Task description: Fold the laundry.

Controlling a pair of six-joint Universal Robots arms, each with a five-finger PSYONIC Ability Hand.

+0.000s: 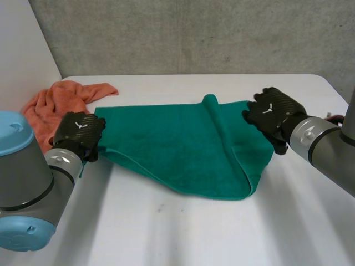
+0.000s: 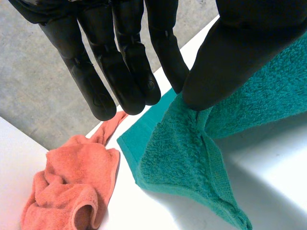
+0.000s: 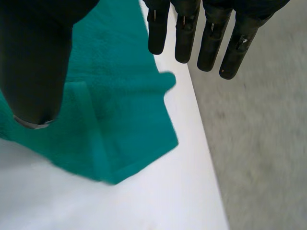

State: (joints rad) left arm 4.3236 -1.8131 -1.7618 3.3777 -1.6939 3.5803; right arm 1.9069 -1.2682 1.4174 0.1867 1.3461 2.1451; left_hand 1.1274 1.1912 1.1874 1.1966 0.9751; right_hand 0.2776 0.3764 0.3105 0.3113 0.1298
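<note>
- Green terry towel point(image 1: 183, 149) lies spread across the middle of the white table point(image 1: 166, 233), with one fold ridge raised.
- Crumpled orange terry cloth point(image 1: 52, 102) sits by the table's far left edge.
- Left hand point(image 1: 77, 132) pinches the towel's left corner.
- Right hand point(image 1: 273, 113) is at the towel's right corner, fingers straight and apart.

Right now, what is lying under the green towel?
The white table shows beside the green towel, and a fold runs along the towel's right part. Anything beneath the cloth is covered, so I cannot tell.

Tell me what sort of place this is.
Probably a robot lab bench rather than a home: a plain white table against a concrete wall, with a green towel and an orange cloth on it.
</note>
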